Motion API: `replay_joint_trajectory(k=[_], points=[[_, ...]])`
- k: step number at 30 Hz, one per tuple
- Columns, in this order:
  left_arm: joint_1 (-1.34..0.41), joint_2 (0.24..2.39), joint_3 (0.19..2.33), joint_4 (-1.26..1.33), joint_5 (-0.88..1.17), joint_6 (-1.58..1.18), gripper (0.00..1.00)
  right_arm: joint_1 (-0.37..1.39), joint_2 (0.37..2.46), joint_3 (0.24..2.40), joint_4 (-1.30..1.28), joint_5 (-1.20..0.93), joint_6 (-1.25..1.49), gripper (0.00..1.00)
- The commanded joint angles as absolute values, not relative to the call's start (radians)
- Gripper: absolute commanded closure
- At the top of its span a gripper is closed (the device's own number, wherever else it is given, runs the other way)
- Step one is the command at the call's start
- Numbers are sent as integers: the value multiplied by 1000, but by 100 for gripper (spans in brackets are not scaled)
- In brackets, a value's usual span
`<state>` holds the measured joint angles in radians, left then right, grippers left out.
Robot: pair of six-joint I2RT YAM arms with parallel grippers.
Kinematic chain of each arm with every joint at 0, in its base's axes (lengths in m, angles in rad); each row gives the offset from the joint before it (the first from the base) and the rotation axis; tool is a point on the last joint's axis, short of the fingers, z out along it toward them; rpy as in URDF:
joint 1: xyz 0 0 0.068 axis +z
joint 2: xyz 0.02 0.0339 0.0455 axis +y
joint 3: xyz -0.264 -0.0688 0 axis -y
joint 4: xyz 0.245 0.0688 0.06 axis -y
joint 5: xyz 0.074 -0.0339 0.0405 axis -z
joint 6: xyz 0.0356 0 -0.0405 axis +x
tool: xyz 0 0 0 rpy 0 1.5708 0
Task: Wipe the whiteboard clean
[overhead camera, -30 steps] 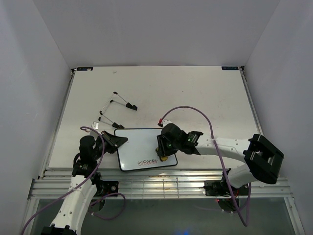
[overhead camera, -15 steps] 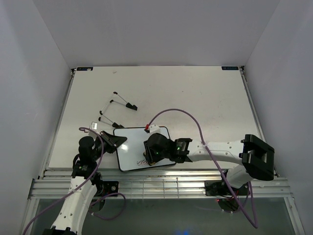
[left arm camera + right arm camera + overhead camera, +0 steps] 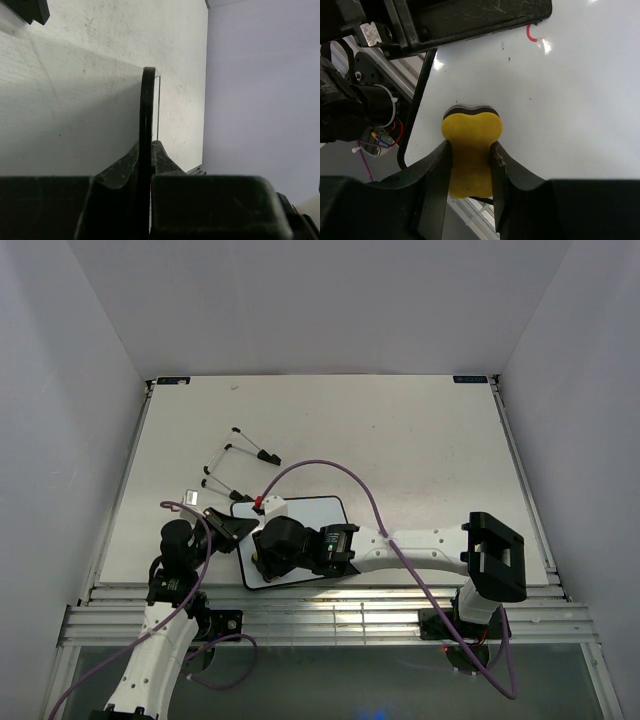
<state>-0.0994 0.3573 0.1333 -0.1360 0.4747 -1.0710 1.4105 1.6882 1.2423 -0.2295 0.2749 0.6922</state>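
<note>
Near edge: metal rails (image 3: 330,615) run across in front of the table (image 3: 420,440), with both arm bases at them.

Left gripper (image 3: 146,148): jaws nearly together, pinching the black rim of the whiteboard (image 3: 147,100), which shows edge-on between them in the left wrist view. From above, this gripper (image 3: 240,528) sits at the board's left edge.

Whiteboard (image 3: 315,512): held up off the table at a tilt, close to the rails, left of centre and turned slightly askew. Its right and far parts show plain white from above.

Right gripper (image 3: 470,150): jaws partly open and clamped on the waist of a yellow peanut-shaped eraser (image 3: 471,127), whose dark underside presses on the white surface (image 3: 560,100). The eraser sits near the board's rim on the side nearest the rails. One short red stroke (image 3: 532,34) shows on the board beyond the eraser, close under the left arm's dark housing. From above, the right gripper (image 3: 265,555) covers the near left part of the board, so any writing there cannot be made out.

A purple cable (image 3: 330,468) arcs from the right wrist over the board.

Farther back: thin black-tipped rods (image 3: 240,455), possibly a folded wire stand, lie just beyond the board's far left corner. The small white piece (image 3: 192,497) beside them is part of the left arm's wrist.
</note>
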Motion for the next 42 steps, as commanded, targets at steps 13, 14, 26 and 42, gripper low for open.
replay_joint_trajectory(k=[13,14,26,42], points=[[-104,324,149,-90,491,-1068,100,1269,1569,910,-227,266,657,92],[-104,322,150,-95,492,-1066,100,1253,1566,901,-232,255,649,92],[-104,304,158,-100,517,-1058,100,1250,1670,1180,-285,25,496,92],[-104,290,212,-158,514,-1029,100,1263,1838,1402,-399,69,468,92]])
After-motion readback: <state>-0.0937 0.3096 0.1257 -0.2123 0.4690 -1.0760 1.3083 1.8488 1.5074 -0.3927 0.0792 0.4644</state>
